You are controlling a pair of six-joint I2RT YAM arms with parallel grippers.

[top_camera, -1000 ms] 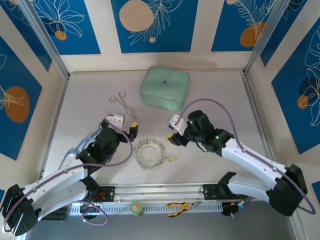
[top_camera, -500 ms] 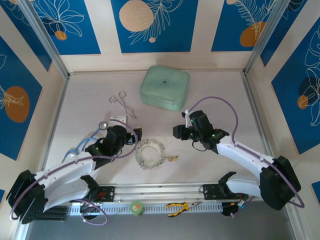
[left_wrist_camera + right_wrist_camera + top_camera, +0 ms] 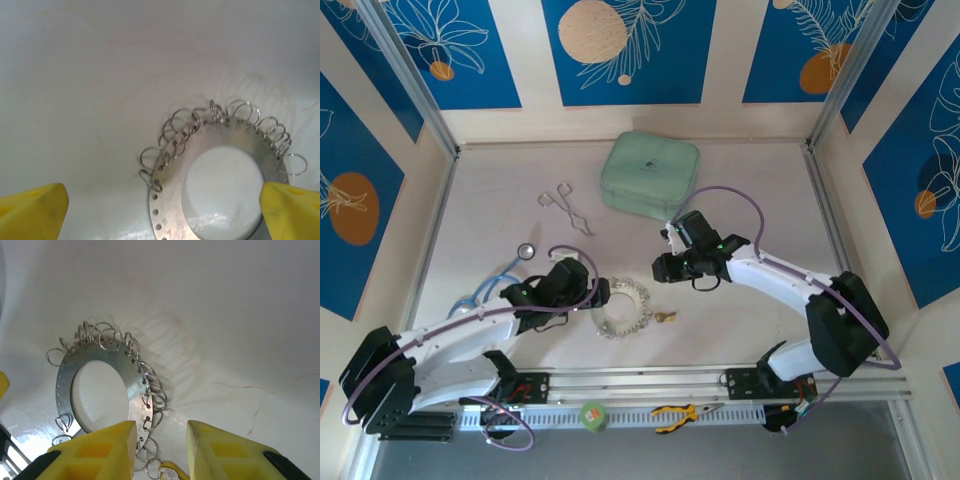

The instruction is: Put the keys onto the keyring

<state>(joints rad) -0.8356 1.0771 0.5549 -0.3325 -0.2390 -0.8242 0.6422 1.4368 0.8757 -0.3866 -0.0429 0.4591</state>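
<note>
The keyring [image 3: 620,307] is a flat silver ring with punched holes and many small wire loops, lying flat on the white table. A small key with a yellow head [image 3: 665,317] lies just right of it. My left gripper [image 3: 592,292] sits at the ring's left edge. In the left wrist view its yellow fingertips [image 3: 32,210] stand wide open over the keyring [image 3: 220,170]. My right gripper [image 3: 663,270] hovers above the ring's right side. In the right wrist view this gripper [image 3: 160,450] is open with nothing between its fingers, the keyring [image 3: 100,385] lies ahead to the left and the key's yellow head [image 3: 172,470] peeks out below.
A mint-green case [image 3: 650,175] rests at the back of the table. Silver forceps [image 3: 565,207] lie to its left, and a blue-tubed stethoscope [image 3: 505,270] lies behind the left arm. Yellow-handled pliers [image 3: 680,412] and a small ball [image 3: 592,414] sit in the front rail.
The left gripper has slid right up to the keyring. The right gripper has dropped lower and turned in place and its jaws have narrowed.
</note>
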